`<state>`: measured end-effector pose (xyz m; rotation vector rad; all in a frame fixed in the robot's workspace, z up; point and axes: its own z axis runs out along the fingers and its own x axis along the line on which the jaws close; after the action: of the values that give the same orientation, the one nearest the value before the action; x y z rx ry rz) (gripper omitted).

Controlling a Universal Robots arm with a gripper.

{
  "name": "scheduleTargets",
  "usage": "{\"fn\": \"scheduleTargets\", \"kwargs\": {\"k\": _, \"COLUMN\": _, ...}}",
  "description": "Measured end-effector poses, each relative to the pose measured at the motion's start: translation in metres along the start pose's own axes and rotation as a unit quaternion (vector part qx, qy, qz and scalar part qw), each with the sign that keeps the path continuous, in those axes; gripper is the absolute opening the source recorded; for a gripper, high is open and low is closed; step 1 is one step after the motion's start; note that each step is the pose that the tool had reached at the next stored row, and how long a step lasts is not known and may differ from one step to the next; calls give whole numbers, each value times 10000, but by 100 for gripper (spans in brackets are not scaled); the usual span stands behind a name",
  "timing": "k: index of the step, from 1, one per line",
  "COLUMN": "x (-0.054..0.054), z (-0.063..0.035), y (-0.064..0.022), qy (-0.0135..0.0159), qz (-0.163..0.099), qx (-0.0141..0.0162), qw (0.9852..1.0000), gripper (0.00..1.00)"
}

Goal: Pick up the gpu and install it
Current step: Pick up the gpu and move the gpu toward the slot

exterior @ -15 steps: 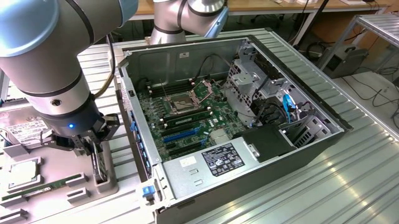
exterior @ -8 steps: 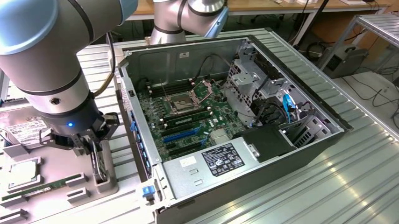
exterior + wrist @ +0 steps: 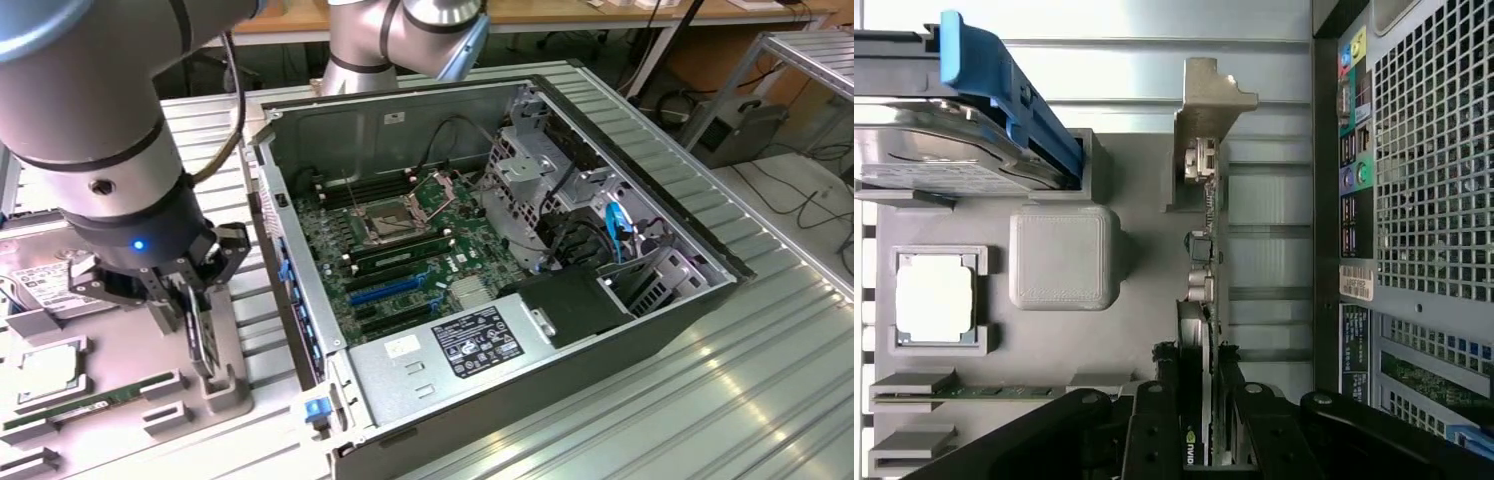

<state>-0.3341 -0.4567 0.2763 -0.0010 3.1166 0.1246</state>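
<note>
The gpu (image 3: 203, 335) is a thin black card held on edge just above its holder in the grey parts tray (image 3: 227, 395), at the exterior view's left, beside the open computer case (image 3: 601, 330). In the wrist view the gpu (image 3: 1204, 290) appears edge-on, its silver bracket (image 3: 1211, 100) at the far end. My gripper (image 3: 1197, 435) is down over the card, with one black finger (image 3: 1154, 420) pressed to each side of it, shut on the gpu. The gripper (image 3: 184, 305) hangs just outside the case's rear wall. Inside the case lies the green motherboard (image 3: 387, 240) with its blue expansion slots (image 3: 380, 292).
The tray holds a silver hard drive in a blue caddy (image 3: 964, 130), a CPU (image 3: 937, 298) and a green RAM stick (image 3: 984, 392). The case's perforated rear panel (image 3: 1424, 180) stands close beside the card. A power supply (image 3: 461, 350) and drive cage (image 3: 534, 170) fill the case's edges.
</note>
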Motion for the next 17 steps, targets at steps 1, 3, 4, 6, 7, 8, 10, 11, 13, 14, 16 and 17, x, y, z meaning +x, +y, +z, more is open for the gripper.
{"fn": "scheduleTargets", "kwargs": {"k": 1, "x": -1, "z": -42, "y": 3, "qy": 3, "qz": 0, "qx": -4, "qw": 10000, "gripper": 26}}
{"fn": "scheduleTargets", "kwargs": {"k": 3, "x": -4, "z": -143, "y": 8, "qy": 10, "qz": -1, "qx": -8, "qw": 10000, "gripper": 26}}
{"fn": "scheduleTargets", "kwargs": {"k": 4, "x": -6, "z": -186, "y": 10, "qy": 13, "qz": -2, "qx": -10, "qw": 10000, "gripper": 26}}
{"fn": "scheduleTargets", "kwargs": {"k": 6, "x": -11, "z": -279, "y": 13, "qy": 17, "qz": -2, "qx": -13, "qw": 10000, "gripper": 26}}
{"fn": "scheduleTargets", "kwargs": {"k": 7, "x": -14, "z": -321, "y": 15, "qy": 19, "qz": -2, "qx": -14, "qw": 10000, "gripper": 26}}
{"fn": "scheduleTargets", "kwargs": {"k": 8, "x": -17, "z": -373, "y": 16, "qy": 22, "qz": -2, "qx": -14, "qw": 10000, "gripper": 26}}
{"fn": "scheduleTargets", "kwargs": {"k": 10, "x": -25, "z": -461, "y": 19, "qy": 25, "qz": -1, "qx": -15, "qw": 10000, "gripper": 26}}
{"fn": "scheduleTargets", "kwargs": {"k": 11, "x": -30, "z": -513, "y": 21, "qy": 28, "qz": -1, "qx": -15, "qw": 10000, "gripper": 26}}
{"fn": "scheduleTargets", "kwargs": {"k": 13, "x": -40, "z": -602, "y": 23, "qy": 32, "qz": -1, "qx": -16, "qw": 10000, "gripper": 26}}
{"fn": "scheduleTargets", "kwargs": {"k": 14, "x": -48, "z": -656, "y": 24, "qy": 35, "qz": -1, "qx": -17, "qw": 10000, "gripper": 26}}
{"fn": "scheduleTargets", "kwargs": {"k": 16, "x": -65, "z": -758, "y": 25, "qy": 41, "qz": -1, "qx": -17, "qw": 10000, "gripper": 26}}
{"fn": "scheduleTargets", "kwargs": {"k": 17, "x": -73, "z": -799, "y": 25, "qy": 43, "qz": -1, "qx": -18, "qw": 10000, "gripper": 26}}
